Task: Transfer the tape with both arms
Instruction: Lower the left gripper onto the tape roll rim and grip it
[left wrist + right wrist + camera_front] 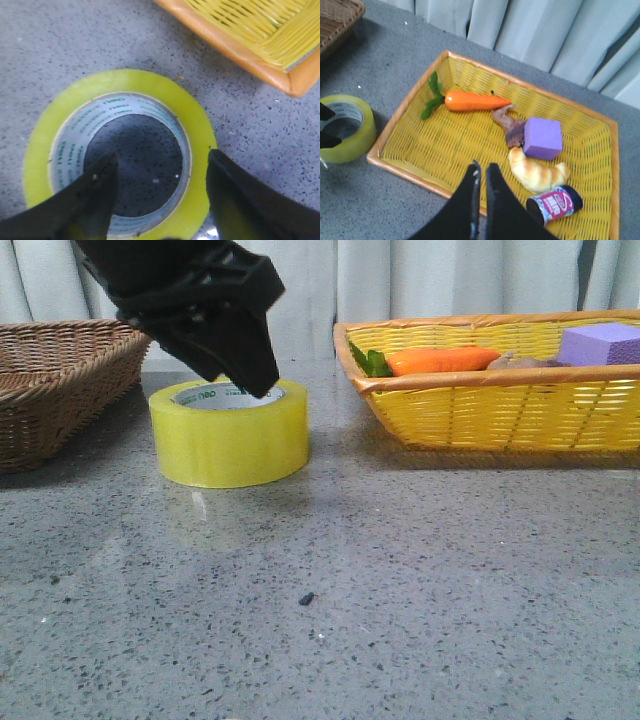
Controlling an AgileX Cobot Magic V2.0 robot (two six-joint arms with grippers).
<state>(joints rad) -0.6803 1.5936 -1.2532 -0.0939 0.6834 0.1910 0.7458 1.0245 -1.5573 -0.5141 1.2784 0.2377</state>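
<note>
The tape (pixel 230 435), a wide yellow roll with a white core and green lettering, lies flat on the grey table between the two baskets. My left gripper (pixel 250 370) hangs just above its top, open. In the left wrist view the left gripper (pixel 161 165) straddles the roll's wall: one finger (pixel 95 190) sits over the core hole, the other finger (pixel 235 195) outside the yellow rim (pixel 200 150). My right gripper (pixel 482 172) is shut and empty, high over the yellow basket's near rim. The tape also shows in the right wrist view (pixel 345 130).
A yellow wicker basket (pixel 500 410) at the right holds an orange carrot (pixel 472 100), a purple foam block (pixel 542 137), a croissant (pixel 537 172), a small pink-labelled jar (pixel 555 205) and a brown item. A brown wicker basket (pixel 60 390) stands at the left. Curtains hang behind.
</note>
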